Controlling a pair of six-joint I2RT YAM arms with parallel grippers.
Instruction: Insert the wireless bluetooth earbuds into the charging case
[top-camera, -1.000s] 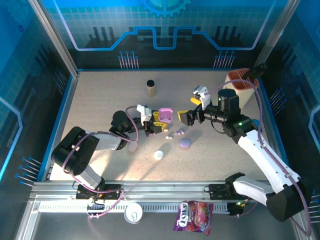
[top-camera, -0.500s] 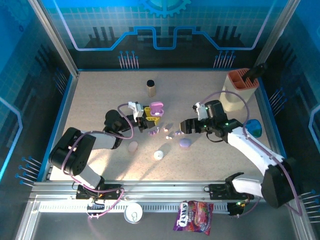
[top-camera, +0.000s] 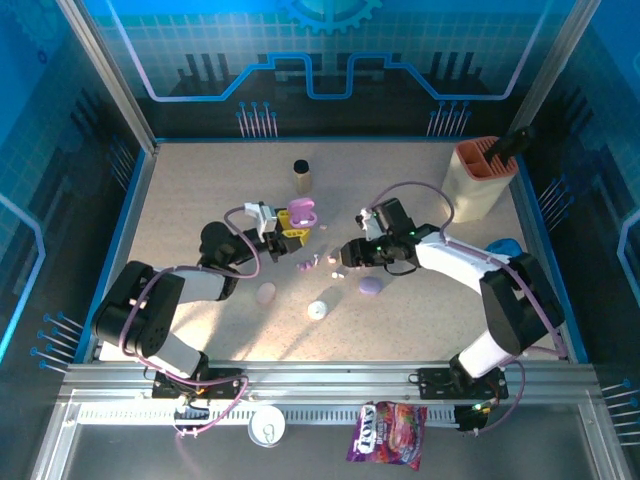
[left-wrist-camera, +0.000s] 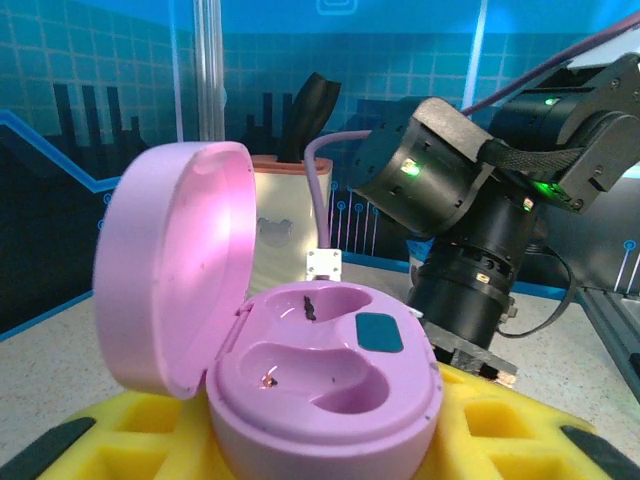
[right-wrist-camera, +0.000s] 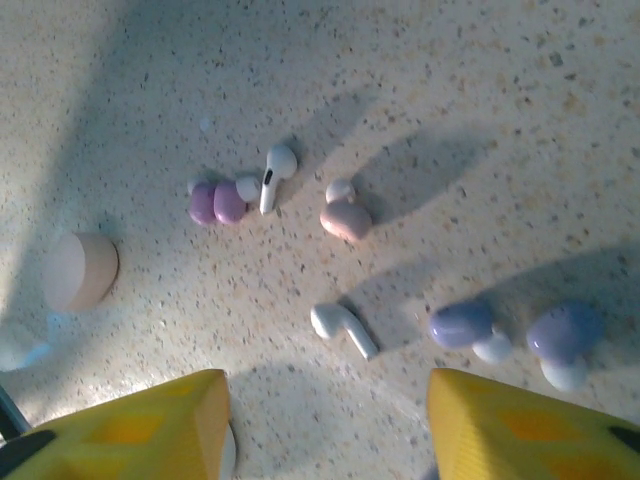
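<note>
- Pinched in the left claw (top-camera: 284, 224), between its yellow fingers (left-wrist-camera: 140, 425): the purple charging case (left-wrist-camera: 325, 385), a little left of the middle of the counter (top-camera: 190, 190).
- Case lid (left-wrist-camera: 175, 275) swung open and standing up on the left side in the left wrist view, two wells facing upward.
- Spread wide just above the counter: the right claw (top-camera: 346, 256), yellow fingertips (right-wrist-camera: 165, 425) well apart and nothing between them.
- Loose on the counter between the two claws: the wireless bluetooth earbuds (right-wrist-camera: 345, 330), all lying outside the case.
- From the right wrist: one white stemmed bud nearest the fingertips, and a second white stemmed one (right-wrist-camera: 272, 175) farther off, just beside a purple pair (right-wrist-camera: 215, 202).
- Near those, a pale pink bud (right-wrist-camera: 346, 220); off to the right, two lavender buds (right-wrist-camera: 462, 325).
- Around the cluster: a pale pink pebble case (top-camera: 266, 293), a round lavender case (top-camera: 370, 286) and a white puck (top-camera: 318, 310), each apart from the others.
- Farther back: a small bottle (top-camera: 302, 176), and at the back right a beige holder (top-camera: 478, 180).
- Close behind the open case in the left wrist view: the right arm's dark wrist (left-wrist-camera: 470, 200).
</note>
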